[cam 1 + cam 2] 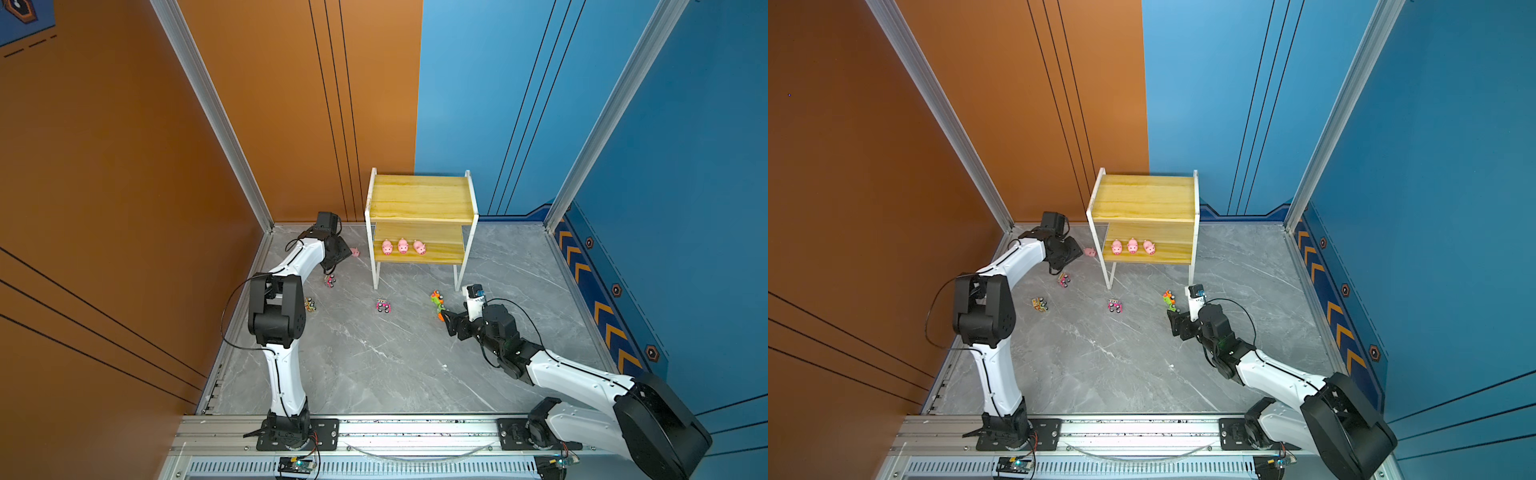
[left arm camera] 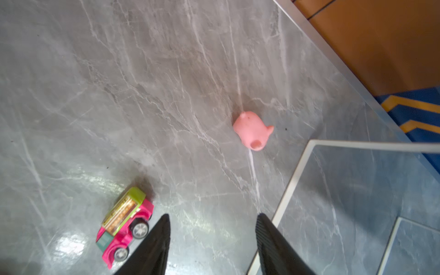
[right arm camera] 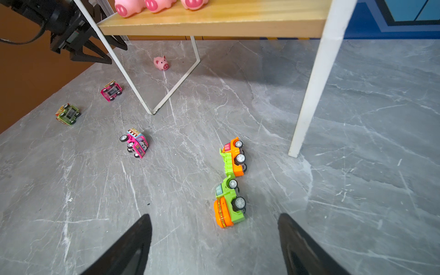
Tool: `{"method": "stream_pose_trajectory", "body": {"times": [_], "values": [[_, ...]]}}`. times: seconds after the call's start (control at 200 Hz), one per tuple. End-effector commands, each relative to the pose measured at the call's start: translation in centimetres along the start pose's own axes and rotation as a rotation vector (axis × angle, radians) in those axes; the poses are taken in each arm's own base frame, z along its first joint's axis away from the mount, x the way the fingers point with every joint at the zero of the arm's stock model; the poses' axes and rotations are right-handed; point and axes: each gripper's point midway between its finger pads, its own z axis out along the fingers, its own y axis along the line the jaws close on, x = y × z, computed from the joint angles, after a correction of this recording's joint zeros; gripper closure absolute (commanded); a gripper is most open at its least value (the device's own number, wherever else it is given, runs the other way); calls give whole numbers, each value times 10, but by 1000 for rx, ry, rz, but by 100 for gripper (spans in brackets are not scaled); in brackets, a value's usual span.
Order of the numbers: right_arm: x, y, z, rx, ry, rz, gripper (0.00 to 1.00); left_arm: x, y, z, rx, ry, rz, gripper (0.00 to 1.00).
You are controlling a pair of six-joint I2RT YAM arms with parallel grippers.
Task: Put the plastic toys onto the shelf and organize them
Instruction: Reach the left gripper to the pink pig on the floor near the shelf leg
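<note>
The grey tabletop [image 1: 374, 365] is filling the lower middle of both top views, and the shelf [image 1: 419, 199] is standing at its far edge, just above frame centre, its top board bare. The left pincer [image 2: 213, 216] is hanging left of centre in the top views, jaws spread and pinching nothing. The right pincer [image 3: 214, 215] is hovering right of centre, likewise spread and empty. Five cars are lying scattered on the tabletop below the shelf in the frame, and the green-and-orange car [image 3: 229, 206] is sitting nearest the right pincer, end to end with an orange car [image 3: 234, 157]. On the lower board three pigs [image 1: 403, 246] are lining up, while the fourth pig [image 2: 252, 131] is lying on the tabletop just left of the shelf's leg. The left pincer seems to be going for this pig — it should be descending squarely, straddling the round body, staying clear of the white frame and the pink car [image 2: 126, 226], and closing gently, since the smooth body may be slipping out.
</note>
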Motion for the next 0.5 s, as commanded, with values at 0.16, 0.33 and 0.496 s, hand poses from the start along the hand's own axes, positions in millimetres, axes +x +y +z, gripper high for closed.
{"method": "stream_pose_trajectory", "body": {"times": [0.16,0.33,0.496], "values": [[0,-2,8,-19,9,18,16,-21,-9,11,-62,-41,-171,41],[1,-5,11,-17,17,34,16,-27,-17,19,-75,-58,-207,41],[5,-8,12,-13,30,40,16,-27,-31,28,-58,-56,-212,40]]}}
